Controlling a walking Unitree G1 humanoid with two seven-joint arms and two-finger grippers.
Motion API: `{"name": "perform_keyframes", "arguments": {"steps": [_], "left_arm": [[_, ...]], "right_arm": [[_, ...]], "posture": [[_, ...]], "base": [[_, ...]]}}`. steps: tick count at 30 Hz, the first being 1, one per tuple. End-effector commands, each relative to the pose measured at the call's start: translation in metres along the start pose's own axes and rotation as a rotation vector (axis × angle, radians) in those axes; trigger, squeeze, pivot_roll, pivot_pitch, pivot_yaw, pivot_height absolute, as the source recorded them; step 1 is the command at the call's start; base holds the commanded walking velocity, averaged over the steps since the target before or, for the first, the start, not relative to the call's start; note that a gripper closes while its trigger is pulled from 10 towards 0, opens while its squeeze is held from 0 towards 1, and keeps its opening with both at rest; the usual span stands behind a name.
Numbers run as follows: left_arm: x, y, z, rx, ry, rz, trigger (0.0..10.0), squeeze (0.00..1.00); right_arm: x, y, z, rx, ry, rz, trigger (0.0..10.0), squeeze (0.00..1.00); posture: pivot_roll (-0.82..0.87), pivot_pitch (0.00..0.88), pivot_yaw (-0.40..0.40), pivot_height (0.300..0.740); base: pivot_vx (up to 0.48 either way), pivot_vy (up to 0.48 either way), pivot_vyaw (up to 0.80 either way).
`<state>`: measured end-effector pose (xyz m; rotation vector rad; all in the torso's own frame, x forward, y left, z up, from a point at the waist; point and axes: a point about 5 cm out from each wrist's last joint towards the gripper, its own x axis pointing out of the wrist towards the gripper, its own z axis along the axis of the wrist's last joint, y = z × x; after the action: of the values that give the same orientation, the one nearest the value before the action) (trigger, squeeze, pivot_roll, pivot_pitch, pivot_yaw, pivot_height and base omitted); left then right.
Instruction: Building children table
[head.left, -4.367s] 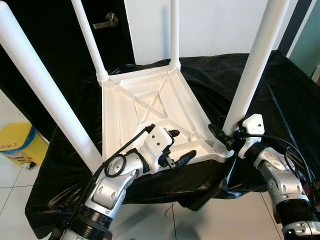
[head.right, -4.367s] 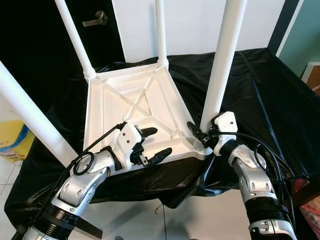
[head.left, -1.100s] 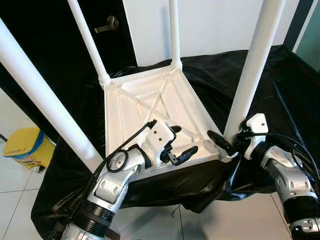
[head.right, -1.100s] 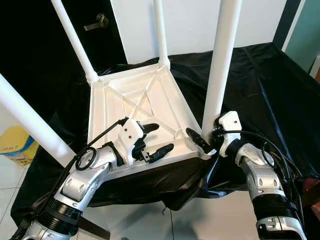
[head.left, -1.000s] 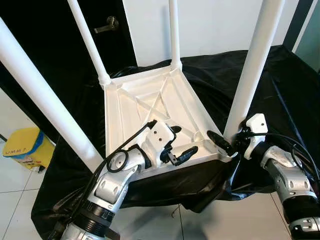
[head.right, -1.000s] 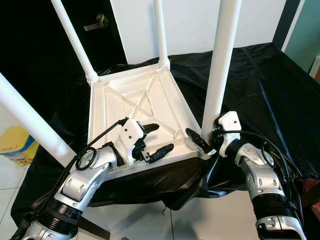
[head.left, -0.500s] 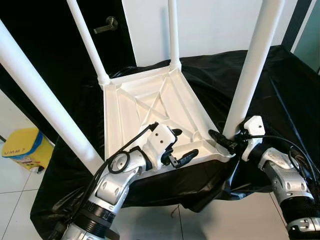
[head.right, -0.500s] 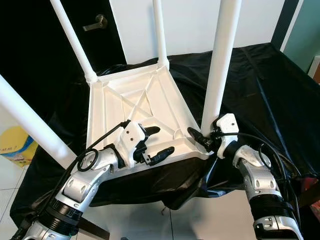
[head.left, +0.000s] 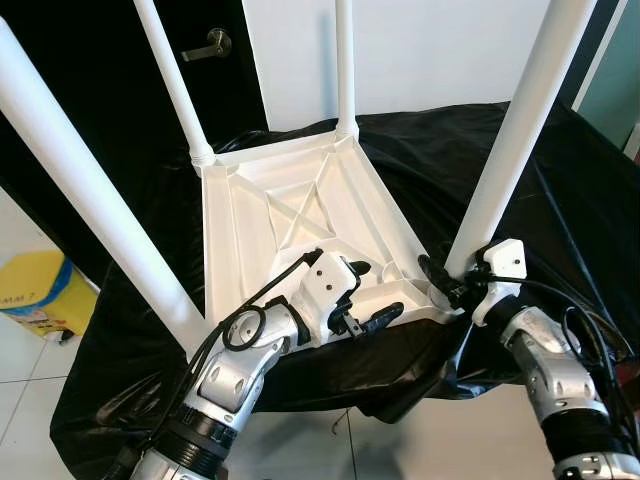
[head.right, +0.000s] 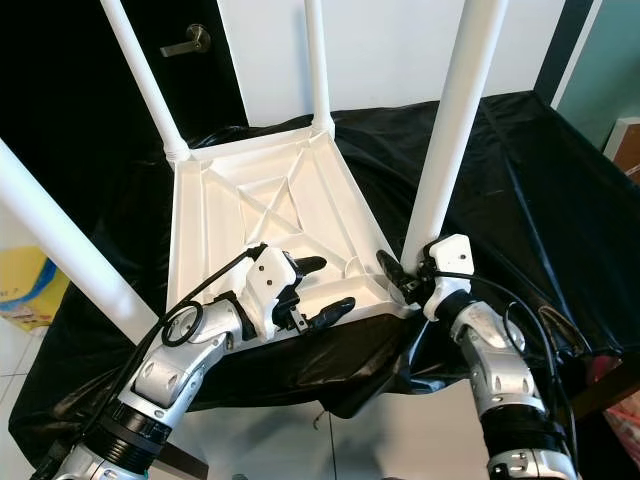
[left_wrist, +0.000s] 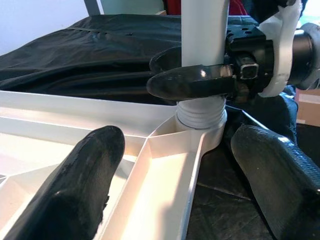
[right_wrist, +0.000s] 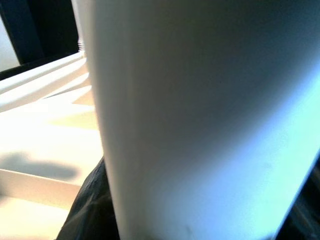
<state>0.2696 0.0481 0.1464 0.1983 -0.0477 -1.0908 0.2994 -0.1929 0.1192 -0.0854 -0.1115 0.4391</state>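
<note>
The white children's table (head.left: 270, 215) lies upside down on a black sheet (head.left: 570, 200), its legs pointing up. My left gripper (head.left: 368, 293) is open at the table's near edge, one finger over the ribbed underside and one outside the rim. In the left wrist view the rim (left_wrist: 170, 165) runs between those fingers (left_wrist: 85, 185). My right gripper (head.left: 445, 283) is shut on the base of the near right leg (head.left: 505, 170), just above its threaded collar (left_wrist: 200, 115). That leg (right_wrist: 200, 125) looms very close in the right wrist view.
Three more white legs rise at the near left (head.left: 90, 190), far left (head.left: 175, 85) and far right (head.left: 345, 60). A yellow bin (head.left: 35, 290) sits on the tiled floor to the left. A black door with a handle (head.left: 210, 42) stands behind.
My right gripper has stayed at the base of the near right leg. The left gripper stays open at the near rim. The camera has shifted slightly.
</note>
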Motion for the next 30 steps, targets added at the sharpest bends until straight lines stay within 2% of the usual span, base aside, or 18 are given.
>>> {"name": "perform_keyframes", "arguments": {"steps": [1,9,10,13,14,15,17,20,23,30], "left_arm": [[-0.003,0.0,-0.005,0.001,0.017,-0.006,10.0,0.0],[-0.005,0.001,-0.005,0.007,0.022,0.0,10.0,0.0],[-0.006,0.001,-0.005,0.01,0.024,0.003,10.0,0.0],[-0.006,0.001,-0.005,0.01,0.024,0.003,10.0,0.0],[-0.005,0.002,-0.005,0.012,0.024,0.006,10.0,0.0],[-0.005,0.002,-0.005,0.012,0.024,0.006,10.0,0.0],[-0.005,0.002,-0.004,0.02,0.023,0.012,10.0,0.0],[-0.005,0.003,-0.004,0.023,0.023,0.013,10.0,0.0],[-0.005,0.005,-0.003,0.026,0.022,0.023,10.0,0.0],[-0.004,0.007,-0.002,0.027,0.02,0.03,10.0,0.0]], "right_arm": [[0.001,0.001,0.001,0.0,-0.017,-0.048,10.0,0.0],[0.002,0.007,0.001,0.01,-0.027,-0.125,10.0,0.0],[0.002,0.01,0.001,0.016,-0.029,-0.165,10.0,0.0],[0.002,0.01,0.001,0.016,-0.029,-0.165,10.0,0.0],[0.004,0.015,0.003,0.029,-0.037,-0.226,10.0,0.0],[0.004,0.015,0.003,0.029,-0.037,-0.226,10.0,0.0],[0.008,0.028,0.007,0.049,-0.055,-0.379,10.0,0.0],[0.009,0.031,0.008,0.056,-0.06,-0.427,10.0,0.0],[0.008,0.036,0.007,0.077,-0.057,-0.532,10.0,0.0],[0.009,0.042,0.007,0.081,-0.054,-0.559,10.0,0.0]], "posture": [[-0.13,0.0,0.041,0.74],[-0.12,0.0,0.034,0.74],[-0.12,0.0,0.03,0.74],[-0.12,0.0,0.03,0.74],[-0.11,0.0,0.028,0.74],[-0.11,0.0,0.028,0.74],[-0.11,0.0,0.023,0.74],[-0.11,0.0,0.023,0.74],[-0.1,0.0,0.021,0.74],[-0.1,0.0,0.025,0.74]], "base": [[0.0,0.0,0.0],[0.0,0.0,0.0],[0.0,0.0,0.0],[0.0,0.0,0.0],[0.0,0.0,0.0],[0.0,0.0,0.0],[0.0,0.0,0.0],[0.0,0.0,0.0],[0.0,0.0,0.0],[0.0,0.0,0.0]]}}
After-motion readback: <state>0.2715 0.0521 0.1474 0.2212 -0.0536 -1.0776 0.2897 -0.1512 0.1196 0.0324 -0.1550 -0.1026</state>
